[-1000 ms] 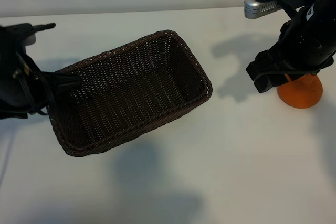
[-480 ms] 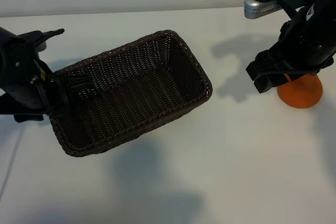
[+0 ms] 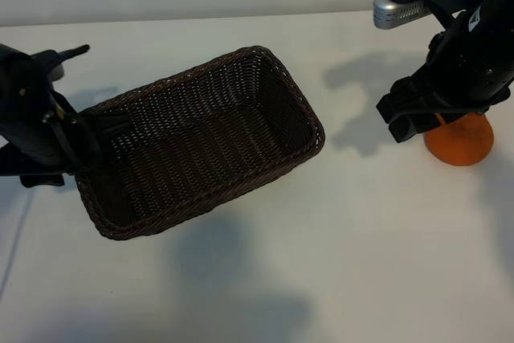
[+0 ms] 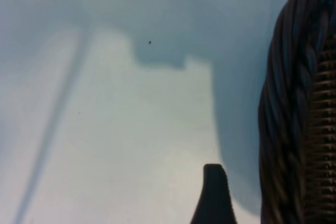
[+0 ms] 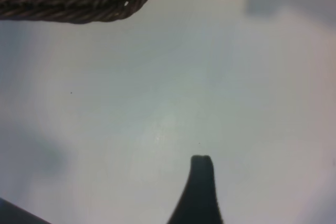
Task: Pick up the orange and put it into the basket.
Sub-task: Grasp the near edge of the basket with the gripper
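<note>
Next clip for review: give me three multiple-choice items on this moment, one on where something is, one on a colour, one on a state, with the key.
1. Where is the orange?
A. Inside the basket
B. On the table beside the right gripper
C. By the left gripper

2. What colour is the basket?
A. Dark brown
B. White
C. Green

3. What is in the basket?
A. The orange
B. Nothing
C. Two oranges

Key: 1 B, the orange sits on the white table at the exterior view's right, partly hidden behind the right gripper and far from the left gripper at the basket's other end. 2 A, the wicker weave is dark brown against the white table. 3 B, only bare weave shows inside the basket.
</note>
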You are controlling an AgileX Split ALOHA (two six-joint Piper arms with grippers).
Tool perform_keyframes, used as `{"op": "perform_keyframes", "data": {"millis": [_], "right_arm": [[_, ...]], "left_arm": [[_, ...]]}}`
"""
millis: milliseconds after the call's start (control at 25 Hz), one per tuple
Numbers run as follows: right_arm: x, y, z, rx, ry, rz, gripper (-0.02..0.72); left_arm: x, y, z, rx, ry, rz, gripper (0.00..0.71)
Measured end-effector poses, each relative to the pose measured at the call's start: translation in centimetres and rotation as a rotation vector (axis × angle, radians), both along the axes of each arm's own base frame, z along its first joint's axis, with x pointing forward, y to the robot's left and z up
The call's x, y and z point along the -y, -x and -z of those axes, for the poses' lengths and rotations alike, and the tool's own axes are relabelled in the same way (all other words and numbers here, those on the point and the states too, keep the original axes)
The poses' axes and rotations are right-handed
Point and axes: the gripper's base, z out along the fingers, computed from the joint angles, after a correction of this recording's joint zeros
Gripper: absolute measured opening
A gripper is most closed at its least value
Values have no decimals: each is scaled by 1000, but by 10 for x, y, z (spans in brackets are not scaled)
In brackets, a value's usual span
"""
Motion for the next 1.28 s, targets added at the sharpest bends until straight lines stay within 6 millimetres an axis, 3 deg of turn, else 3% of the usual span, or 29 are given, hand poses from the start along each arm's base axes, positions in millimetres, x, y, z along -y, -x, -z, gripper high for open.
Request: {"op": "perform_keyframes", "data": {"millis": [600, 880, 1120, 1240, 1280], "right_arm": [[0, 0, 0, 0, 0, -1, 595], [0, 0, 0, 0, 0, -1, 595], [0, 0, 0, 0, 0, -1, 595], [0, 0, 0, 0, 0, -2, 595], [0, 0, 0, 0, 0, -2, 595]], "left_arm": [[10, -13, 48, -104, 38, 44, 559], [12, -16, 54, -91, 49, 49, 552], [13, -18, 54, -71, 62, 44, 449], [14, -19, 53, -63, 64, 49, 337], [14, -19, 53, -63, 64, 51, 338]]}}
